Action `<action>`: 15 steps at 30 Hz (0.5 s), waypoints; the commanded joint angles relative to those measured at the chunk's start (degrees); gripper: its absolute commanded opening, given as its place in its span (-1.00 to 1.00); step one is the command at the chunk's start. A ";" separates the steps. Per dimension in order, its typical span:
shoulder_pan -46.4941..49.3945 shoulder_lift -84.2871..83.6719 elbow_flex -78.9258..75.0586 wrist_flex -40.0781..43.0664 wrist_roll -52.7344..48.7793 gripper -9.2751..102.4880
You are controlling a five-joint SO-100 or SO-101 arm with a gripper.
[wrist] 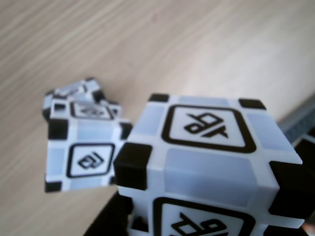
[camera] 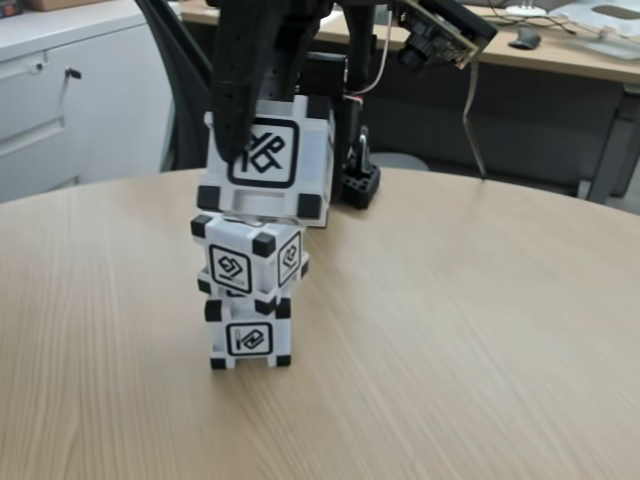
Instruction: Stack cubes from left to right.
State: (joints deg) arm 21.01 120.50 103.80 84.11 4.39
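Three white cubes with black corners form a column on the wooden table in the fixed view. The bottom cube [camera: 248, 338] stands on the table and the middle cube [camera: 250, 262] sits on it, turned a little. The top cube [camera: 285, 160] is slightly tilted, right at the middle cube's top; whether it rests there I cannot tell. My black gripper [camera: 255, 150] comes down from above and is shut on the top cube, one finger across its front left. In the wrist view the held cube [wrist: 206, 147] looms large, with the middle cube [wrist: 83, 157] and bottom cube [wrist: 74, 91] at the left.
The round wooden table [camera: 480, 330] stretches open to the right and front of the column. The arm's black base [camera: 358, 185] stands behind the stack. White cabinets [camera: 70, 90] and a desk [camera: 560, 50] lie beyond the table.
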 commanded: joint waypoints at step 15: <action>-0.18 1.49 -3.16 11.87 5.45 -0.84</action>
State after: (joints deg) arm 21.18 120.50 103.80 94.92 9.76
